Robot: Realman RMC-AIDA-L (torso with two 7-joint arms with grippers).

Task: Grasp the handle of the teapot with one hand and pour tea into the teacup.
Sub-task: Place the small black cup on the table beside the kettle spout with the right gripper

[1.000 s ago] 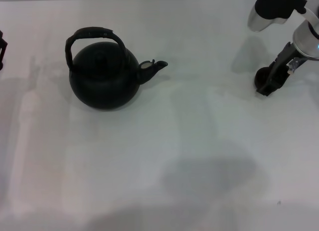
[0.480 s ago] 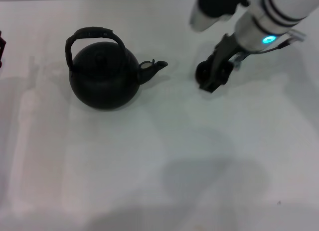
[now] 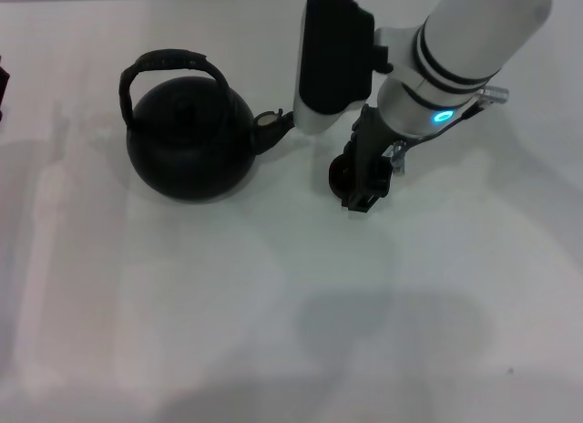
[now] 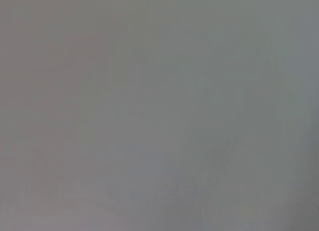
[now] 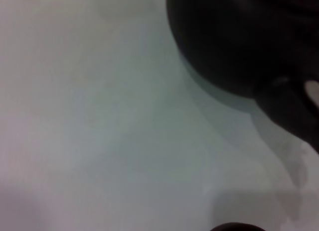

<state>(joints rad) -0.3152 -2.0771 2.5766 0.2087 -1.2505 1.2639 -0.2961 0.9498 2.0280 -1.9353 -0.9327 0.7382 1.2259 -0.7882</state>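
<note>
The matte black teapot (image 3: 187, 140) stands on the white table at the left, its arched handle (image 3: 168, 60) upright and free, its spout pointing right. My right gripper (image 3: 361, 188) hangs just right of the spout, shut on the small dark teacup (image 3: 340, 174), which sits low over the table. In the right wrist view the teapot's round body (image 5: 234, 37) fills one corner, and a dark rim, probably the teacup (image 5: 234, 227), peeks in at the edge. Only a sliver of something dark shows at the far left edge. The left wrist view is plain grey.
The white table (image 3: 273, 304) runs across the whole head view, with soft shadows near its front edge. The right arm's white and black housing (image 3: 332, 58) hovers just above and right of the teapot's spout.
My right arm has swept from the far right to beside the teapot's spout, carrying the teacup with it. The teapot has not moved.
</note>
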